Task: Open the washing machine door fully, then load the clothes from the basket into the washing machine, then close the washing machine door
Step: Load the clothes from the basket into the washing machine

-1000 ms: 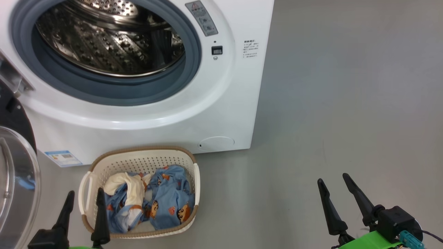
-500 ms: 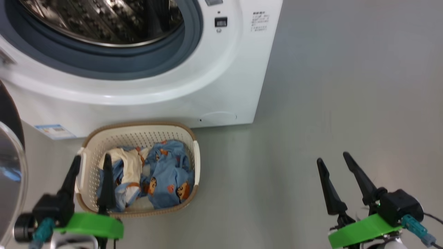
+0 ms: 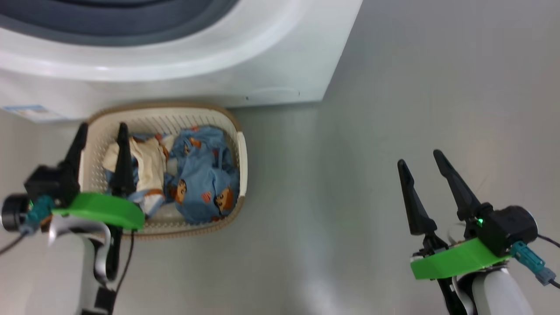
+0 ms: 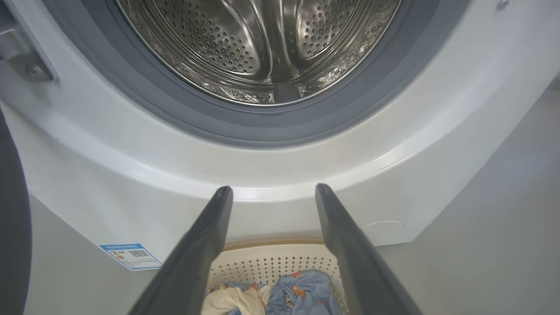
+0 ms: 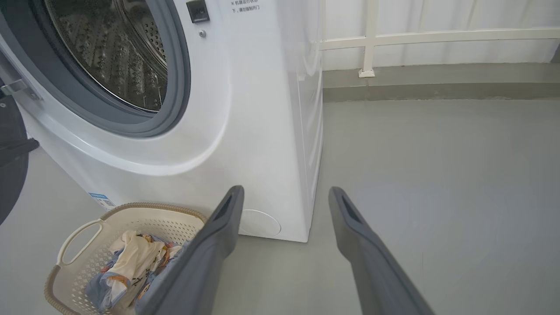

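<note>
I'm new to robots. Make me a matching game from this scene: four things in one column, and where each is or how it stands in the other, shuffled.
1 basket
2 clothes
3 left gripper
4 right gripper

a open, over bare floor
b lying in the basket
c open, by the basket
d on the floor, before the washing machine

Pairs: 1-d, 2-b, 3-c, 4-a

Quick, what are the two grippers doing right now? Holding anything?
Left gripper: open, holding nothing, over the basket.
Right gripper: open, holding nothing.
</note>
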